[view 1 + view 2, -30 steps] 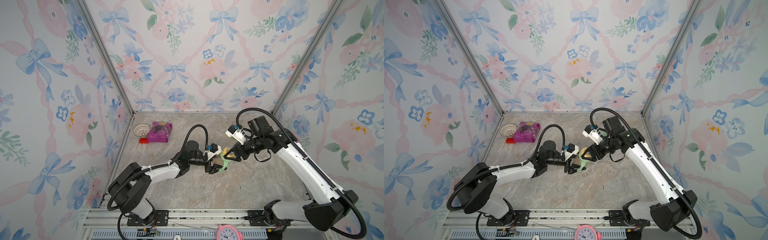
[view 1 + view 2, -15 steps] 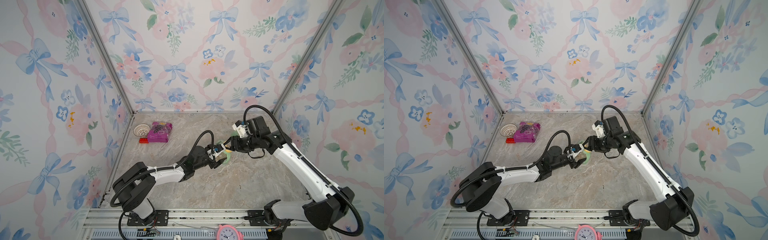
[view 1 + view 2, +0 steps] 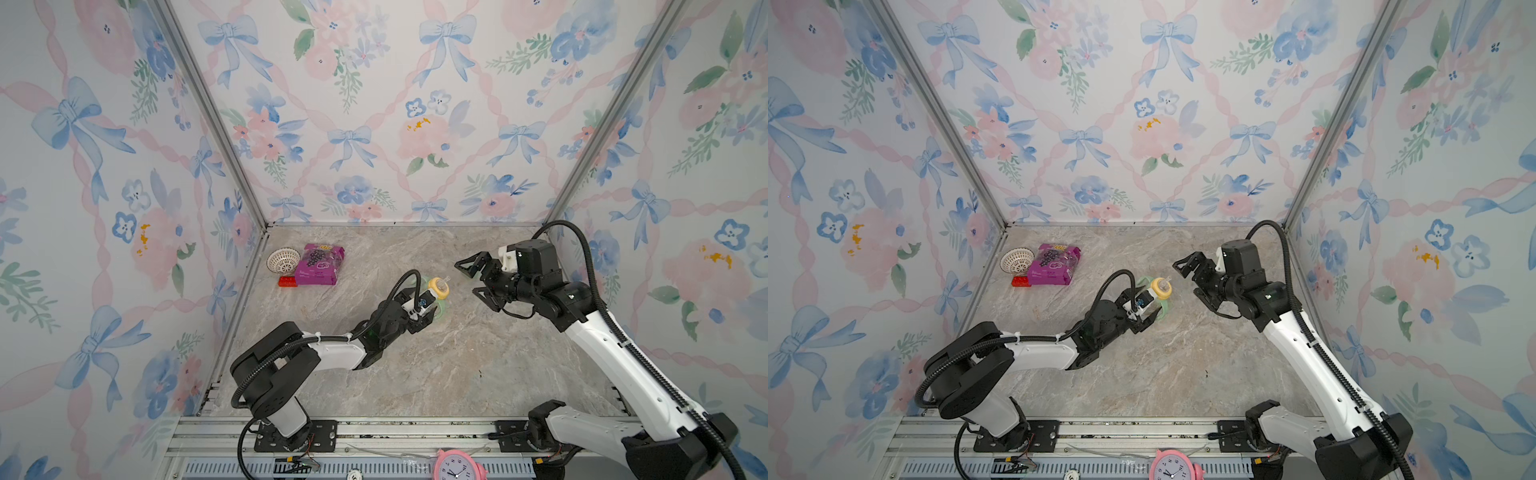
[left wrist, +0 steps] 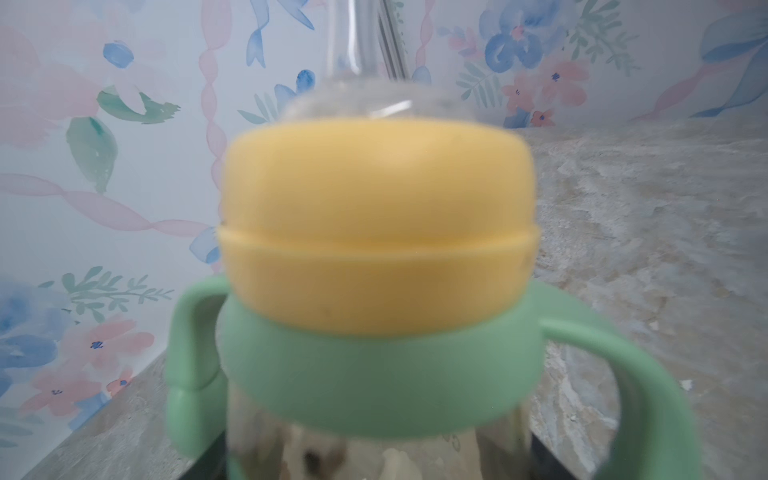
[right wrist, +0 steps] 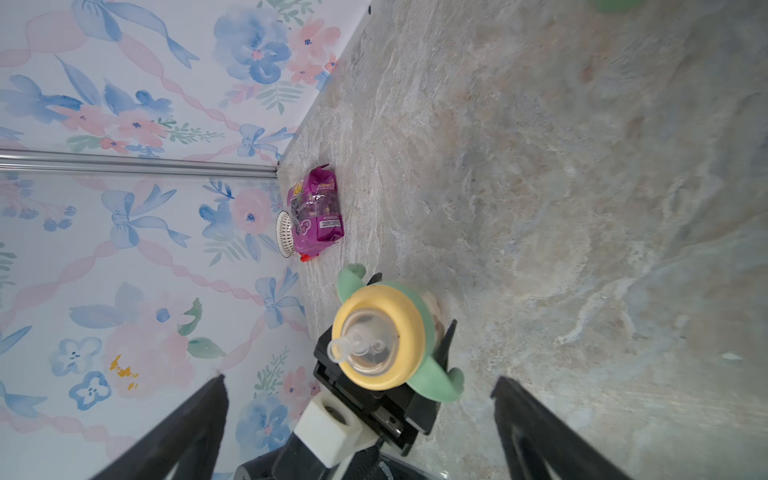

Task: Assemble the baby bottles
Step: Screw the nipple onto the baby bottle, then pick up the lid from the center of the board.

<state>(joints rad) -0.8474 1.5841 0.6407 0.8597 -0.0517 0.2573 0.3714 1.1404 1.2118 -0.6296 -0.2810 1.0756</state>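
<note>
Gripping the baby bottle (image 3: 438,287) over the middle of the counter (image 3: 415,374), left gripper (image 3: 428,311) clamped; its nipple (image 5: 345,347) tilts toward my right gripper (image 3: 466,278), near, spread, empty.

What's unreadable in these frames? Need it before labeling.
Baby bottle's body: left wrist view, blurred and cut by the edge; top views, hidden by left gripper.
Green piece: right wrist view, cut by the edge, unidentifiable.
Red block: top views, too small to identify, against packet.

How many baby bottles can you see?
1: the baby bottle, gripped by the left pincer mid-table, facing the open right pincer. None elsewhere; others could be hidden.
</note>
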